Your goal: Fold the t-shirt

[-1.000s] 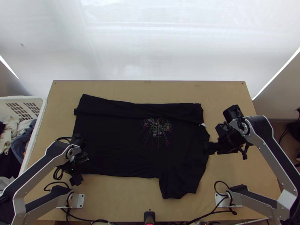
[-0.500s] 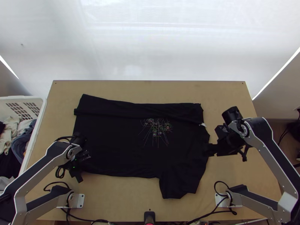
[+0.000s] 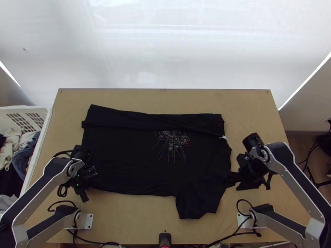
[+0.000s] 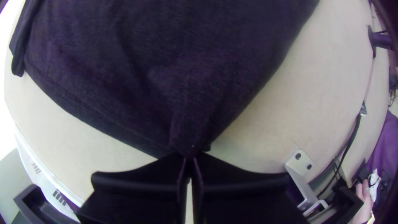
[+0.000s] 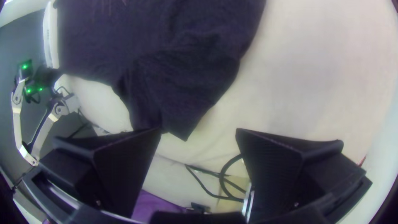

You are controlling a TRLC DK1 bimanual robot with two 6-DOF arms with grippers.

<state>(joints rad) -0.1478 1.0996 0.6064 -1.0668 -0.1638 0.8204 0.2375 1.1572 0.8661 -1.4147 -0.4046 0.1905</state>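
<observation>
The left pincer is seen at the lower left of the top view, over a corner of the black t-shirt; in the left wrist view its two fingers are pressed nearly together, and the cloth is drawn to a point and pinched between their tips. The right pincer is seen at the right of the top view, beside the garment's right edge; in the right wrist view its fingers are spread wide, with bare desk and cables seen between them, and nothing is held. Near that gap, the tip of a sleeve is seen at the centre of the right wrist view. In the top view the t-shirt is laid broadly across the middle of the desk, with a long strip along its upper side folded over the body and the sleeve angled out towards the bottom. Thin, light-coloured lines of a print are shown at its centre, and a small white tag is seen at its right edge. At the far left, a white basket filled with clothes is placed beside the desk.
</observation>
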